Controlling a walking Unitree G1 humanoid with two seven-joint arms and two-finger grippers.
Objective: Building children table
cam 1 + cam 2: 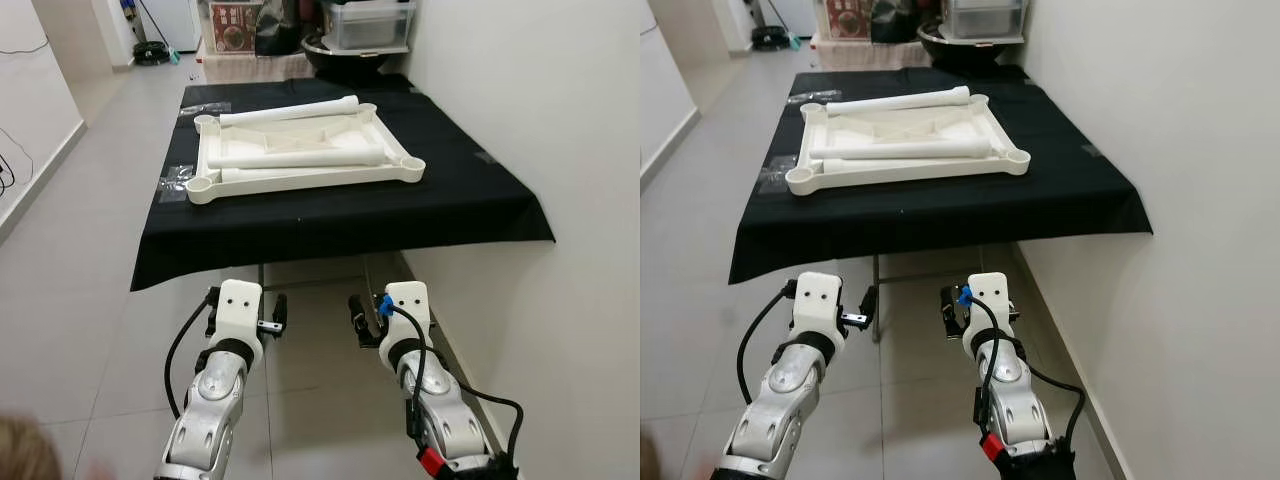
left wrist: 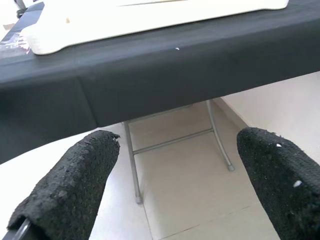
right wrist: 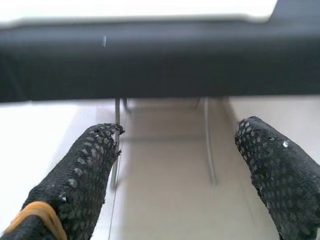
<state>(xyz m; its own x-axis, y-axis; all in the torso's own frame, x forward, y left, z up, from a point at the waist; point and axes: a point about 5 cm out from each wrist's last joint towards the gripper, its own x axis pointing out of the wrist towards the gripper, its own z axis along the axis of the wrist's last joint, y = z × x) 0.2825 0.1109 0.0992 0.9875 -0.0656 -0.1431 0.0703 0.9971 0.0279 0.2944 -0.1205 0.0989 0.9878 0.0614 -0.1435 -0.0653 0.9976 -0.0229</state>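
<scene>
Here is the black-draped folding surface (image 1: 470,200) standing against the white wall, and on it, toward the far left part of the cloth, lies the white plastic children's table top (image 1: 300,160), turned upside down with its round leg sockets at the corners facing up. Two white plastic tube legs rest on it: one leg (image 1: 290,110) lies along the frame's far edge, the other leg (image 1: 300,157) lies along its near edge, both roughly parallel to the surface's near edge. Crinkled clear plastic wrap (image 1: 176,181) sits on the cloth just beside the frame's near left corner.

Both arms are out in front, held low, short of the near edge and about level with the draped surface. The left claw (image 1: 246,316) hangs over the tiled floor (image 1: 80,300) with its black fingers (image 2: 75,187) spread wide apart and nothing between them. The right claw (image 1: 390,320) is level with it, well apart from it, its textured fingers (image 3: 82,170) likewise spread and empty; one finger carries a yellow rubber band. Between the fingers the grey metal legs of the folding frame (image 2: 132,160) stand under the cloth
</scene>
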